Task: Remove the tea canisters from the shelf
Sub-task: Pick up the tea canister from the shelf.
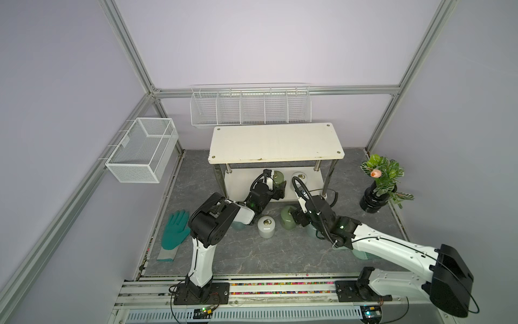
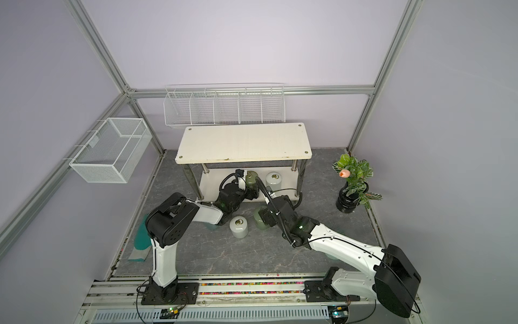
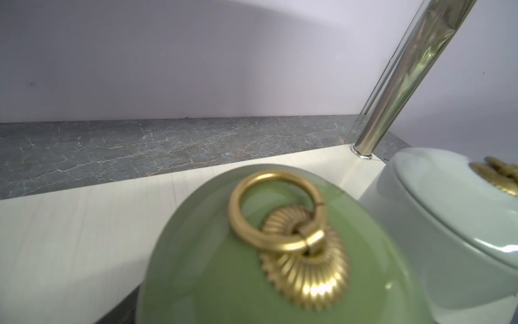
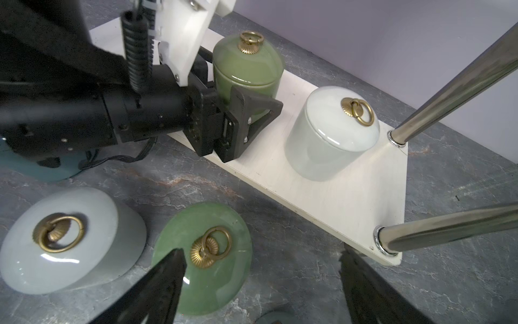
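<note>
Closest: green canister (image 3: pixel 210 280), its domed lid filling the left wrist view. It sits on the shelf's lower board (image 4: pixel 350 202), with a white canister (image 4: pixel 333 131) just beside it. Left claw (image 4: pixel 244 92) straddles the green one with jaws wide; can't tell if the pads bear on it. Right claw (image 4: pixel 262 254) gapes, holds nothing, and hangs over a second green canister (image 4: pixel 201 261) on the worktop (image 4: pixel 294 280), next to another white one (image 4: pixel 64 241).

Risks:
- Glossy ceramic, so a light pinch likely slips.
- A tilt may shed the lid.
- Lifting high hits the top board (image 1: pixel 276 143).
- Swinging sideways clips the white neighbour.
- The exit path runs straight at the right arm (image 1: pixel 392 246) and the two canisters on the worktop.

Containers: all lids on, contents unseen. Mesh basket (image 1: pixel 143 148) and divided wire rack (image 1: pixel 251 108) show nothing inside. Black vase (image 1: pixel 374 197) holds a plant.
</note>
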Motion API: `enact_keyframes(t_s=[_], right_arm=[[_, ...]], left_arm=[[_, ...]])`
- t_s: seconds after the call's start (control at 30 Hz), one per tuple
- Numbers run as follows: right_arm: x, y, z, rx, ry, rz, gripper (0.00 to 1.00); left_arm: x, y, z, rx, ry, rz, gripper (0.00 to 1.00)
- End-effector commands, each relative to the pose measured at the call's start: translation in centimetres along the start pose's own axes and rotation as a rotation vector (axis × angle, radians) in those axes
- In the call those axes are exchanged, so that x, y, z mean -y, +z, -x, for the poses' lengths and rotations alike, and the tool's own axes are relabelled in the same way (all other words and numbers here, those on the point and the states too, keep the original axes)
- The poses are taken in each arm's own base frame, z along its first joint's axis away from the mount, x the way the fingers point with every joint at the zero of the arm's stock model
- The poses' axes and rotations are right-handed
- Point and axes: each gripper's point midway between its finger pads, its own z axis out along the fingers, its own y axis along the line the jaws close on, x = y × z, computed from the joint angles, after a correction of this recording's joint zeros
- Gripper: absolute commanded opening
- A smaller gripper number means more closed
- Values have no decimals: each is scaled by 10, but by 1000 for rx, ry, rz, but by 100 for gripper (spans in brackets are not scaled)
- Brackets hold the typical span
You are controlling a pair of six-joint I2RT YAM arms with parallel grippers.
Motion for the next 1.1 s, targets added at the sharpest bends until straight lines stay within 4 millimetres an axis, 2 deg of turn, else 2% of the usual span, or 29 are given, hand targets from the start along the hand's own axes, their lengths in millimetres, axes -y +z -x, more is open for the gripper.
enact_keyframes(t_s=[0.0,0.4,1.07], right_arm=[[1,-1,11,17,13,0,89],[-3,4,11,-3,12,10,89],[-5,5,9,-6,12,15,89]], left_arm=[[-26,-12,-82,-202,-11,97,88],[-28,-19,-91,-194,76,164,85],[-32,-30,-84,-156,120,211,80]])
